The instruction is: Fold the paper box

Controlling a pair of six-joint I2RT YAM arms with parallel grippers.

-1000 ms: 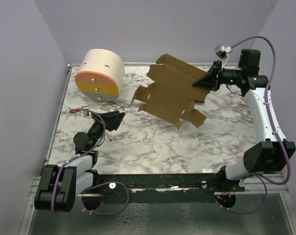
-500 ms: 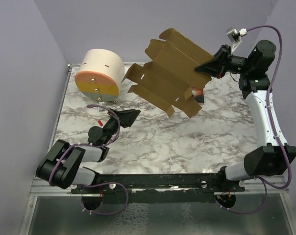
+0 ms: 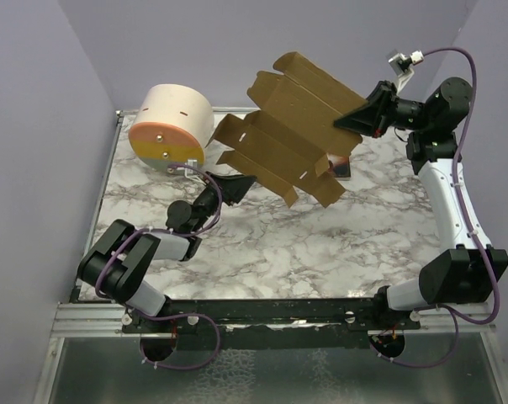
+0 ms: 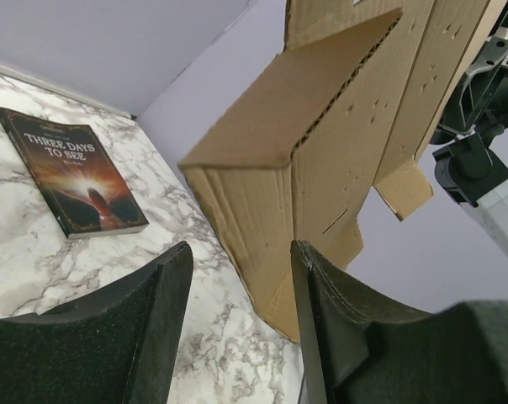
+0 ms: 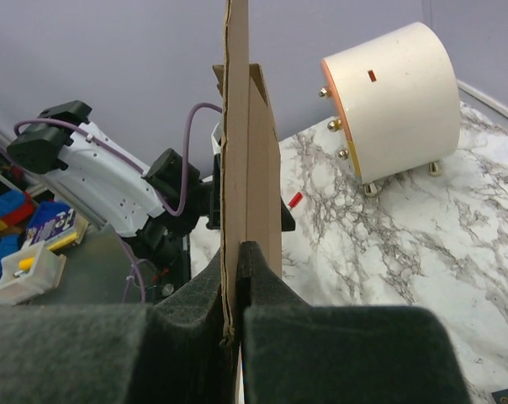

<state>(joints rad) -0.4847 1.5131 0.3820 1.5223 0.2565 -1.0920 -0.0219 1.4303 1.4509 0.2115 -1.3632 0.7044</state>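
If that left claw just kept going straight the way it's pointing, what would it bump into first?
Probably the cardboard sheet, which hangs straight ahead of the open left gripper. The book lies off to the side. Depth is unclear.

Soft, even light; the right claw [image 5: 237, 250] looms blurred up close.

paper box [image 3: 292, 126] lifted higher, left gripper [image 3: 240, 185] advanced beneath it

A cream cylinder [image 3: 170, 130] and a dark paperback [image 4: 71, 172] rest well apart on the marble table [image 3: 262, 244].
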